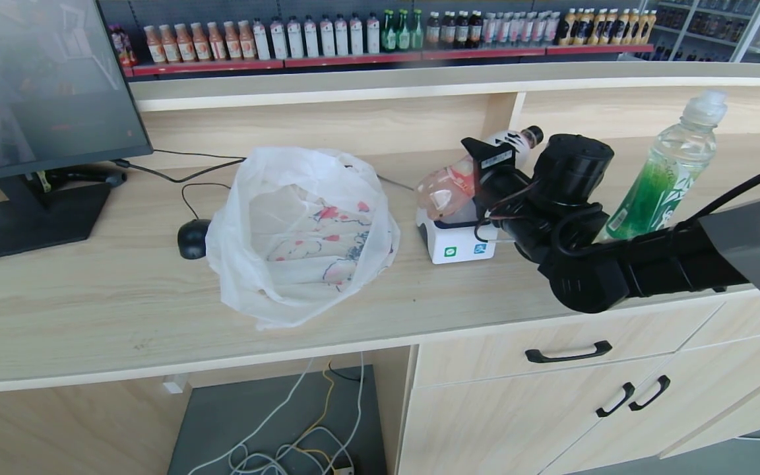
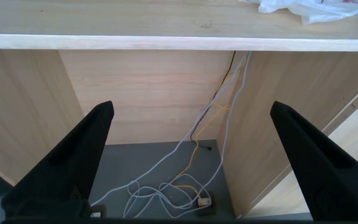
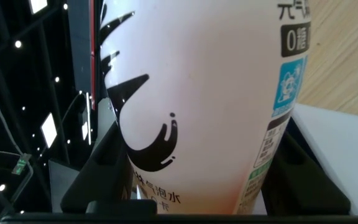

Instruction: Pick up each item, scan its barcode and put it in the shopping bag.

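The pink-and-white bottle (image 1: 447,188) lies tilted on its side in the right gripper (image 1: 489,171), whose claw is clamped round its middle. It is over the white scanner (image 1: 457,247), right of the worktop's (image 1: 90,310) centre. I can't tell whether the two touch.

To scan well, I'd say roll the bottle until its barcode faces the scanner window and hold it steady. Then carry it left over the open mouth of the shopping bag (image 1: 241,257), which sits mid-worktop near the front edge. A green bottle (image 1: 667,175) stands upright toward the right end.

The head view gives the bottle's place over the scanner. The right wrist view adds the label close up: black splashes and a printed panel down one side. The left wrist view shows the left gripper (image 2: 191,109) below the worktop's front edge, fingers wide apart, holding nothing.
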You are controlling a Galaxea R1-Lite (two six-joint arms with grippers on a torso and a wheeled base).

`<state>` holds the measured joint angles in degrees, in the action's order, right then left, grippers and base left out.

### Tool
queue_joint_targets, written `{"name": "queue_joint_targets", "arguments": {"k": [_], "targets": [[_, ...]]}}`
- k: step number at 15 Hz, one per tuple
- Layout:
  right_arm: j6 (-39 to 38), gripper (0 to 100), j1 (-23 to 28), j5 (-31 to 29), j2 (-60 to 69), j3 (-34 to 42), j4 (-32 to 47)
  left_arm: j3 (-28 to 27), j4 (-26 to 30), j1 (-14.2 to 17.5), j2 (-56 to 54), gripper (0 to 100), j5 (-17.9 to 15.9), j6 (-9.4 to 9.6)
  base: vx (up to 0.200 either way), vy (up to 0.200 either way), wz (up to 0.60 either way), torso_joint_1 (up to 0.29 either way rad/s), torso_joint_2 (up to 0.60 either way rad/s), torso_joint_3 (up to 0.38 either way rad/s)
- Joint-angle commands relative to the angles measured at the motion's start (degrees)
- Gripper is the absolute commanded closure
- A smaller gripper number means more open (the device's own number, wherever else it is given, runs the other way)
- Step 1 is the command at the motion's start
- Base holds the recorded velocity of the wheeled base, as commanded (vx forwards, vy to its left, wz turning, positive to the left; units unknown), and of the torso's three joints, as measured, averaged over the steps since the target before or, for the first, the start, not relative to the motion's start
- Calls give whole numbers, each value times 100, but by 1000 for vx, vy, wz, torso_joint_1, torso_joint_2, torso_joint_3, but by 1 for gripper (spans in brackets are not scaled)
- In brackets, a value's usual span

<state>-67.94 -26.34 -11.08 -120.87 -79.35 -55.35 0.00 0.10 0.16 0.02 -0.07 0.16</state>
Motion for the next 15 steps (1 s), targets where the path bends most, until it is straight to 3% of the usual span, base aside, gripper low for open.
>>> {"name": "queue_joint_targets", "arguments": {"k": [1, 8, 15], "targets": [[0, 100, -2, 1, -7, 16, -3, 0, -1, 2, -2, 0, -1, -7, 0, 0, 0, 0, 0, 0], [35, 100, -20, -8, 143, -2, -3, 0, -1, 2, -2, 0, -1, 2, 0, 0, 0, 0, 0, 0], [1046, 100, -319, -17, 688, 236, -29, 0, -1, 2, -2, 0, -1, -7, 0, 0, 0, 0, 0, 0]]}}
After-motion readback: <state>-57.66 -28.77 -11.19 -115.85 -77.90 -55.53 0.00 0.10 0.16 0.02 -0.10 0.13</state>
